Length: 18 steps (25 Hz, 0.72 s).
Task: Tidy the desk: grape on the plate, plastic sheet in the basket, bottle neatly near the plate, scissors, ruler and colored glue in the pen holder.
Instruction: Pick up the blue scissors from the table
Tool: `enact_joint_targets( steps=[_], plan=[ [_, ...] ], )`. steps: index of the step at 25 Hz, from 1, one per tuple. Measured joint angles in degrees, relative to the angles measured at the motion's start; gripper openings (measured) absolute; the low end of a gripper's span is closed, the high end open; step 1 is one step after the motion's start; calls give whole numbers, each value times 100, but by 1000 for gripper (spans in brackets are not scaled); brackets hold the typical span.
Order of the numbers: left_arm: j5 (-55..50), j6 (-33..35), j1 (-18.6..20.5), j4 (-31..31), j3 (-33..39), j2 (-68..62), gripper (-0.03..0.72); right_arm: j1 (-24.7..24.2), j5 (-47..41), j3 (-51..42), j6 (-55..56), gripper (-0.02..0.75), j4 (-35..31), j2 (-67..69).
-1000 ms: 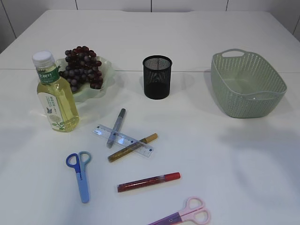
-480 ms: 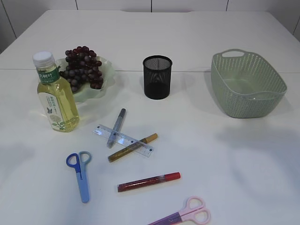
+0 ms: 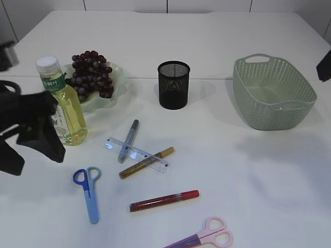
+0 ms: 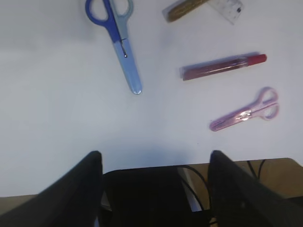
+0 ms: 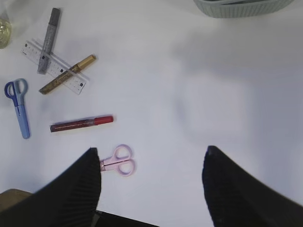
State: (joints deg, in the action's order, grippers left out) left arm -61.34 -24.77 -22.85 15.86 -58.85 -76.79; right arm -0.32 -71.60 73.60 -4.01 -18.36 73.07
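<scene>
Dark grapes (image 3: 92, 72) lie on the pale green plate (image 3: 118, 85), with the yellow bottle (image 3: 67, 111) upright beside it. The clear ruler (image 3: 135, 154) is crossed by silver glue (image 3: 128, 140) and gold glue (image 3: 147, 162). Red glue (image 3: 164, 200), blue scissors (image 3: 89, 192) and pink scissors (image 3: 204, 237) lie nearer the front. The black mesh pen holder (image 3: 174, 85) and green basket (image 3: 271, 93) stand behind. No plastic sheet is in view. My left gripper (image 3: 36, 161) hangs open and empty in front of the bottle. My right gripper (image 5: 151, 150) is open above bare table, beside the pink scissors (image 5: 118, 163).
The table's front edge and dark cabling show below my left gripper (image 4: 156, 155). A dark piece of the right arm (image 3: 326, 64) pokes in at the right edge, beyond the basket. White tabletop (image 3: 258, 170) stretches between the basket and the pink scissors.
My left arm has come in from the left and now partly covers the bottle. A dark bit of the right arm has appeared at the right edge. The objects have not moved.
</scene>
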Motion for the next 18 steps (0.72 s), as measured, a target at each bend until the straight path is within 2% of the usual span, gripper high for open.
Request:
enact_joint_targets(
  steps=[4, 8, 18],
  plan=[
    [67, -312, -171, -82, -30, -730, 480, 0, 0, 0, 0, 524, -21, 209],
    [102, -465, -169, -82, -271, -1380, 444, 0, 10, 0, -11, 524, -55, 483],
    [240, -604, -232, -68, -519, -1984, 435, 0, 21, 0, -104, 524, -96, 695]
  ],
)
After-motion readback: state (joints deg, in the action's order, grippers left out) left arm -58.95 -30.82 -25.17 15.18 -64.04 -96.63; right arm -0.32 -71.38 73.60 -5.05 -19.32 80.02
